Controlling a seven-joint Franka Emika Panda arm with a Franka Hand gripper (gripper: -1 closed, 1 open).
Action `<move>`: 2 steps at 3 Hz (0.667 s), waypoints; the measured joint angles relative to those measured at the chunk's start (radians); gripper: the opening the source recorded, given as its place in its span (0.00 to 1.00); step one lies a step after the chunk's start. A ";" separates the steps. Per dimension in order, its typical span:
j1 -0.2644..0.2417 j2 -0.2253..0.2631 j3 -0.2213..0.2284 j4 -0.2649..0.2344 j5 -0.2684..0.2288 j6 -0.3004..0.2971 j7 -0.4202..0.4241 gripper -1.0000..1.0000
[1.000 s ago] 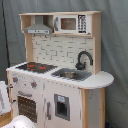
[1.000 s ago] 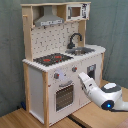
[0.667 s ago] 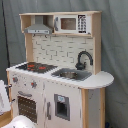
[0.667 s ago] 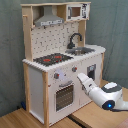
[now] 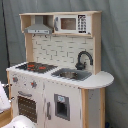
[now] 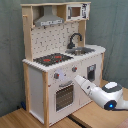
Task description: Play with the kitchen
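The kitchen (image 5: 57, 70) fills both exterior views; the tool (image 6: 76, 80) sits near its knobs (image 6: 56, 76), can't tell its grip.

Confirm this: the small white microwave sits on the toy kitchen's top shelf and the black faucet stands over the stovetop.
Wrong on the faucet: in the first exterior view the black faucet stands over the sink, beside the black-red stovetop. The small white microwave is on the top shelf.

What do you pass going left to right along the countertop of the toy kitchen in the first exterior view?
Black stovetop with red rings → steel sink basin → curved black faucet → rounded white counter end.
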 joint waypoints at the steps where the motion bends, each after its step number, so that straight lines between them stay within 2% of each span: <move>1: 0.005 -0.001 -0.011 -0.001 -0.017 0.020 -0.122 1.00; 2: 0.018 -0.001 -0.027 -0.006 -0.023 0.040 -0.234 1.00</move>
